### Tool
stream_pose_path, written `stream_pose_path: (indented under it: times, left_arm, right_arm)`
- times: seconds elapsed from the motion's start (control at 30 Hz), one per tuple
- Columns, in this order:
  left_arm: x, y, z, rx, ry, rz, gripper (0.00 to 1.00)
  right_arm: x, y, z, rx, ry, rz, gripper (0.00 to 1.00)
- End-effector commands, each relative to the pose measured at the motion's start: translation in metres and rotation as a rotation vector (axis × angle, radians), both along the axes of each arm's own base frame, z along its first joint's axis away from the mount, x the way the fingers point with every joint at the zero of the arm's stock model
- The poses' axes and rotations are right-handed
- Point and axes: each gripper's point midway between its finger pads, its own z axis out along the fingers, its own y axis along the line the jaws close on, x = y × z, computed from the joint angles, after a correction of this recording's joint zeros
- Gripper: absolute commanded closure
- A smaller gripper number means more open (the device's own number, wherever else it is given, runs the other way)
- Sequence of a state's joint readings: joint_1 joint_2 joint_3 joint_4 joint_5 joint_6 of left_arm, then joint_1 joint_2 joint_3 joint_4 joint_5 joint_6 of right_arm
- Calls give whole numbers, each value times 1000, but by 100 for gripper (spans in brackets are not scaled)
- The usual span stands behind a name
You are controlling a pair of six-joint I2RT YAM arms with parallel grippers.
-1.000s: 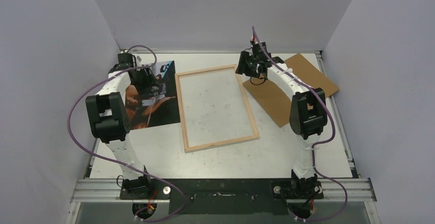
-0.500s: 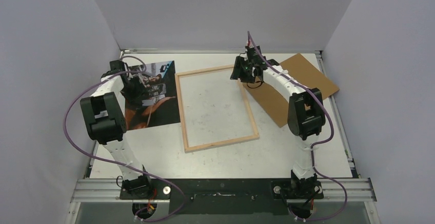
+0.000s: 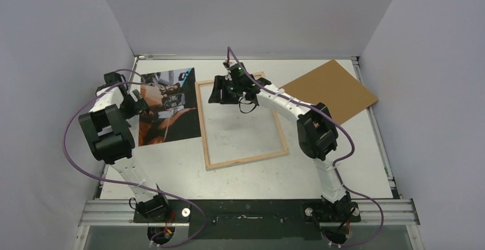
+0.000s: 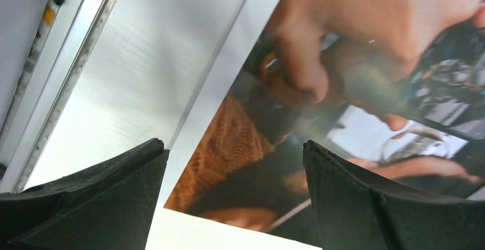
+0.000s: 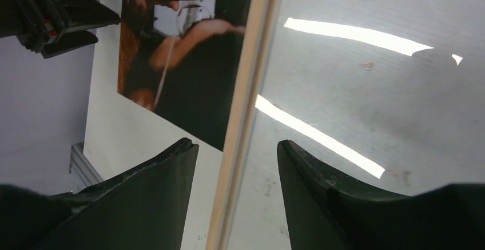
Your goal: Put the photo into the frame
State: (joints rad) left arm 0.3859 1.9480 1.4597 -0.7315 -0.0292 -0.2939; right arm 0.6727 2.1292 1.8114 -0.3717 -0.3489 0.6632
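Two grippers, both released: the left gripper (image 4: 234,147) hangs over the left edge of the dark paper photo (image 3: 169,107), flat on the white desk (image 3: 240,175) beside the thin light-wood rectangular frame (image 3: 201,124), whose left rail the right gripper (image 5: 237,147) straddles.

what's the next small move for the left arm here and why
Probably lower the left gripper and close it on the left edge of the photo: its jaws are open with that edge between them, and the photo lies picture up beside the frame, not yet in it.
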Motion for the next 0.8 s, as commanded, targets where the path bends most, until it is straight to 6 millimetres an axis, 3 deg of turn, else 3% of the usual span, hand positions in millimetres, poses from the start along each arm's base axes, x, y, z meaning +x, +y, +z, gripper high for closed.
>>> stream_pose_path:
  times: [0.0, 0.2, 0.37, 0.6, 0.77]
  left_arm:
    - [-17, 13, 11, 38, -20, 94, 13]
    - [-15, 19, 2, 66, -18, 114, 12]
    - [-16, 17, -11, 47, -1, 119, 13]
    - [-27, 0, -36, -46, 34, 217, 17]
    - [-35, -6, -34, -65, 39, 229, 19]
  right_arm:
    - [-23, 65, 29, 135, -41, 109, 45]
    - [-44, 128, 1, 187, -30, 115, 45]
    - [-56, 156, -27, 106, -84, 92, 45]
    - [-64, 169, -60, -24, -167, 75, 45]
    - [-60, 165, -79, -97, -201, 81, 45]
